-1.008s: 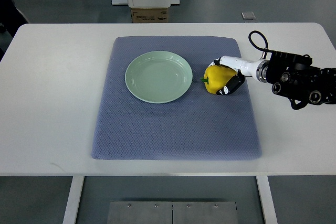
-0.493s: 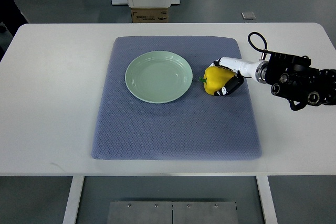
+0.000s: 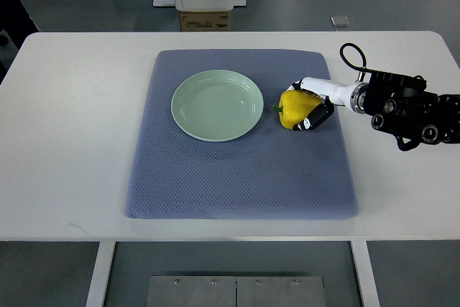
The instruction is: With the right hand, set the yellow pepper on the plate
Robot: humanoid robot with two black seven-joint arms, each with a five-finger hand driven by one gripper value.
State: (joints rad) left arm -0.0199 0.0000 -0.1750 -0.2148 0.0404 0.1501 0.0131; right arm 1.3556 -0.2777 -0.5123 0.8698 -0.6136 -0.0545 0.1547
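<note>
Yellow pepper [image 3: 293, 109] noted against the blue-grey mat [image 3: 237, 177], just off the 3 o'clock rim of the green plate [image 3: 215, 105], stem end turned toward the plate. Pepper not yet on the plate.

Right hand [image 3: 313, 106] entered from the right edge; its fingers [image 3: 317, 116] are wrapped round the far and near flanks of the pepper, gripping it. Whether the pepper is lifted clear of the mat or resting on it cannot be told from this steep view. Left hand not seen.

Step judged in hand: grasp secured, carry toward 9 o'clock to follow.

Handling notes, as judgement:
- Pepper skin is smooth and rounded; grip should be kept firm before any lift, or it may roll out between the fingers.
- A lift high enough to clear the raised plate rim is advised, else the plate may be nudged across the mat.
- Travel is short; a slow sideways move should suffice.
- Release is best made over the plate's centre, set low, so the pepper settles rather than rolls to the rim.
</note>
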